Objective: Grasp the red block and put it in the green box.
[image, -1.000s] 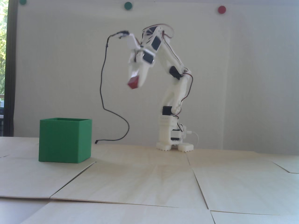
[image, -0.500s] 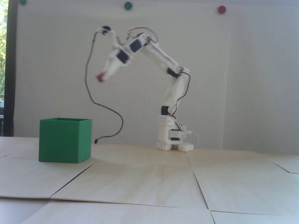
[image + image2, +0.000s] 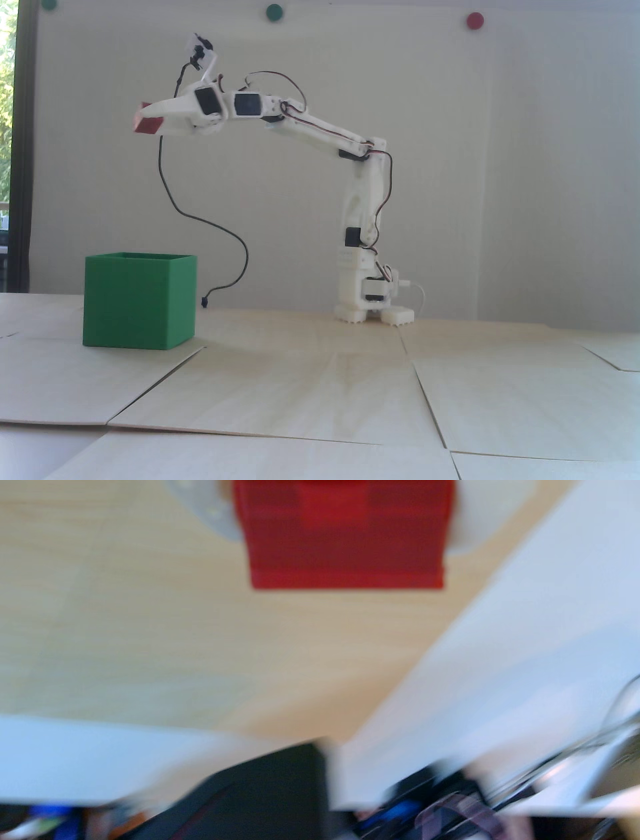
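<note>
The red block point(image 3: 146, 125) is held high in the air in my white gripper point(image 3: 150, 116), whose fingers close on it from both sides. In the blurred wrist view the red block point(image 3: 346, 539) fills the top centre, with a white fingertip point(image 3: 216, 518) on its left and another on its right. The green box point(image 3: 137, 300) stands open-topped on the wooden table at the left of the fixed view, far below the block and slightly left of it. The box is not in the wrist view.
A black cable point(image 3: 220, 235) hangs from the wrist camera down to the table just right of the green box. The arm's base point(image 3: 372, 300) stands at the table's back centre. The wooden table point(image 3: 320, 390) is made of pale panels. Dark clutter point(image 3: 263, 798) lies beyond the table edge in the wrist view.
</note>
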Controlling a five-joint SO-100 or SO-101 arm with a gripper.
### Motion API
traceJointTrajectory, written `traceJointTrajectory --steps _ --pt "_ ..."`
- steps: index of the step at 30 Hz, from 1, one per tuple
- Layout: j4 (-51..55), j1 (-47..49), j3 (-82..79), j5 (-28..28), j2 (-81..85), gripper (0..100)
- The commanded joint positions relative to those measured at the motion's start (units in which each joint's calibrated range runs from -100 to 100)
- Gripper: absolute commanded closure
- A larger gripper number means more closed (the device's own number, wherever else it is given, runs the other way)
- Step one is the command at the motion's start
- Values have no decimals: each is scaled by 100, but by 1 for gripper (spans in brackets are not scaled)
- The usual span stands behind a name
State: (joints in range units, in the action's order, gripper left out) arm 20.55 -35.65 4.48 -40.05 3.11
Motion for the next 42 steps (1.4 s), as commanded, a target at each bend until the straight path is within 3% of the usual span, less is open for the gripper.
traceJointTrajectory --steps 1,24,33,35,42 --pt "-301 135 -297 -228 87 98" --pt "-343 521 -563 -321 32 98" --pt "-874 529 -598 -347 24 96" --pt "-874 521 -598 -321 24 90" --pt "-824 497 -598 -363 24 51"
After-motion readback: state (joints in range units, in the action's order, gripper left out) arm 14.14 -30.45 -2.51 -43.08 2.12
